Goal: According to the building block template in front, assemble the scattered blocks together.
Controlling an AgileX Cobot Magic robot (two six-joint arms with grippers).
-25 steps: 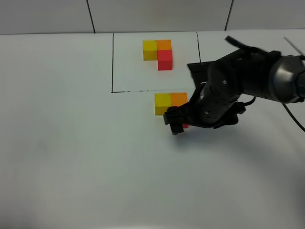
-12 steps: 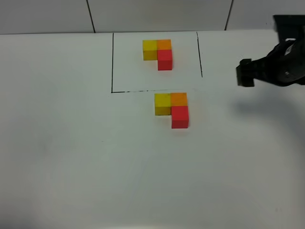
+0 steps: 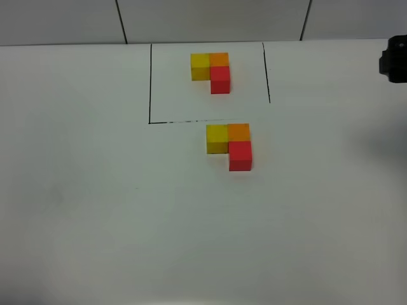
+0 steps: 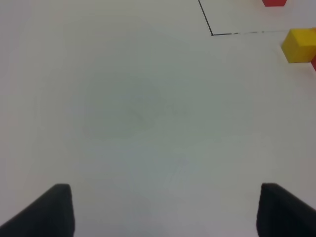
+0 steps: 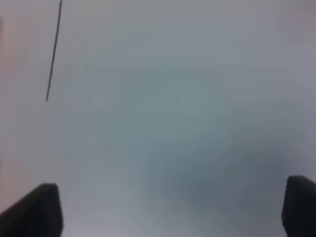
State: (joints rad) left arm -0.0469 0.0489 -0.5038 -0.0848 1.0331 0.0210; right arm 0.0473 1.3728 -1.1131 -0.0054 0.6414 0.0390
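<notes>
The right gripper (image 5: 168, 210) stands wide open, holding nothing. The left gripper (image 4: 165, 210) is likewise open and empty above the white table (image 3: 95, 210). The scattered blocks (image 3: 230, 146) sit joined.

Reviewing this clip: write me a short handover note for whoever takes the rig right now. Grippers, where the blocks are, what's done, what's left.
Left gripper: open, empty, over bare table, off to the side of the blocks.
Right gripper: open, empty, over bare table; its arm shows only at the right edge of the high view.
Template: yellow, orange and red L inside the black outline, at the back.
Scattered blocks: yellow, orange and red sit together just in front of the outline, touching, in the same L as the template.
Done: the assembly looks complete.
Left: seemingly nothing except parking the arms.
</notes>
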